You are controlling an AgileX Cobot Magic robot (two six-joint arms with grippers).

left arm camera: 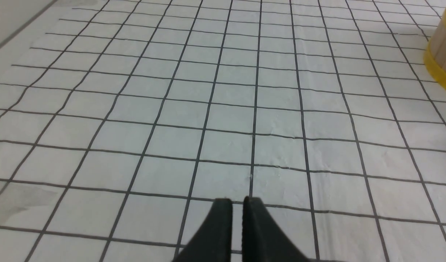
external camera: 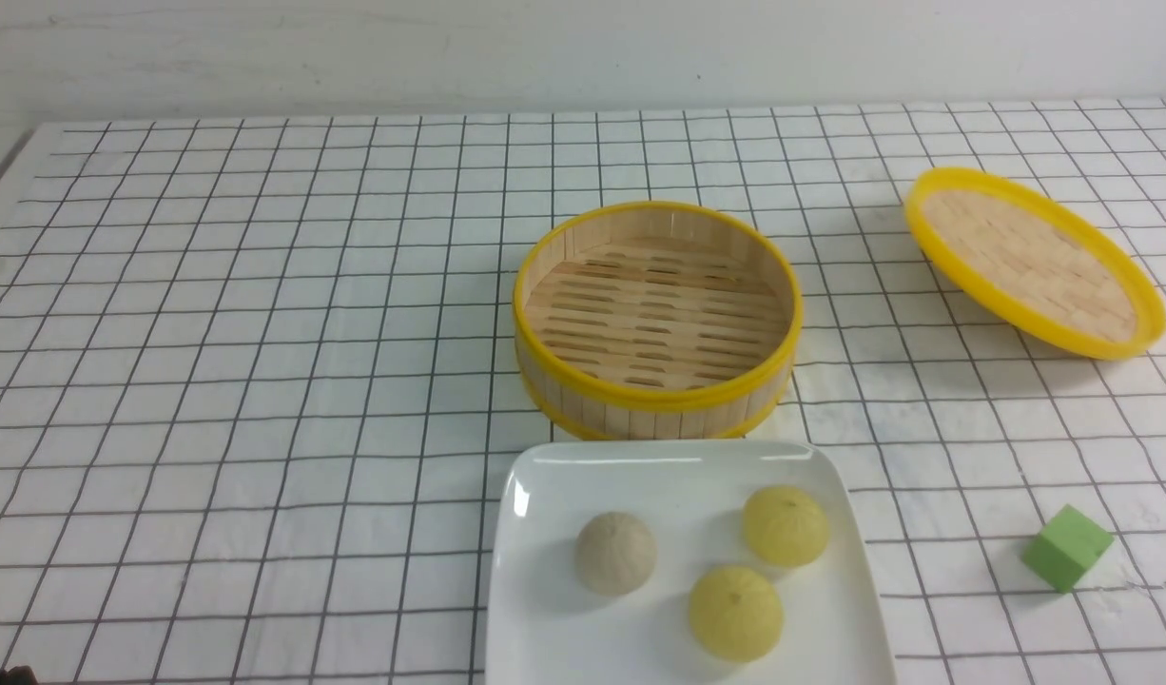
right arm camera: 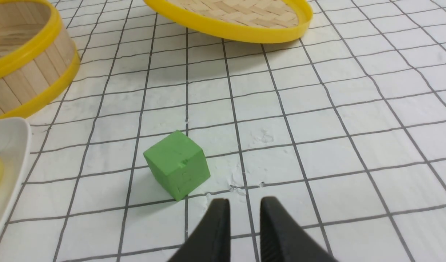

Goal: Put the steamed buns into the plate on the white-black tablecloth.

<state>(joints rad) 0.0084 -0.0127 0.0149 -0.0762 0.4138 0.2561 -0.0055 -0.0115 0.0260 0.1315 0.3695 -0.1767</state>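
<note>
The white-black tablecloth (external camera: 260,362) covers the whole surface. On it, at the front view's 6 o'clock, lies the plate (external camera: 545,495), and all three steamed buns (external camera: 735,612) already sit inside: the beige one at the plate's 9 o'clock, one yellow at 2 o'clock, the other yellow at 5 o'clock, none touching. The steamer basket (external camera: 655,319) stands empty just beyond the plate at 12 o'clock, and its lid (external camera: 1032,261) rests tilted at 2 o'clock of the scene. A green cube (external camera: 1067,546) lies at 3 o'clock of the plate, well apart.

The left gripper (left arm camera: 237,203) shows its jaws with only a thin slit between them, holding nothing, over bare cloth. The right gripper (right arm camera: 245,205) has its jaws slightly parted and empty, close to the cube.

By my judgement the task looks finished. The risk is the right arm brushing the cube or the plate's rim when it moves, sending buns rolling.
</note>
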